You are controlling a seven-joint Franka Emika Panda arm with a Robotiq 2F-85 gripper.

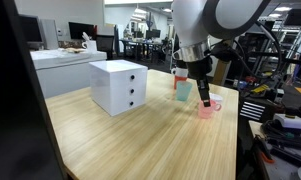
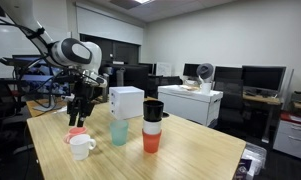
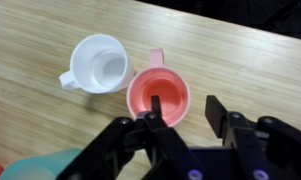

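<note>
Hovering right over the pink mug (image 3: 158, 97), the gripper (image 3: 185, 115) has its jaws spread apart, one finger above the mug's mouth and the other outside the rim, with no pinch visible. Pink mug stands upright on the wooden table (image 3: 30, 40), long axis vertical, mouth up, handle pointing to the top of the wrist view, with the white mug (image 3: 98, 62) just beside it, handle pointing left. Teal cup (image 1: 183, 90) stands near and the white drawer box (image 1: 118, 85) farther off on the same table.
</note>
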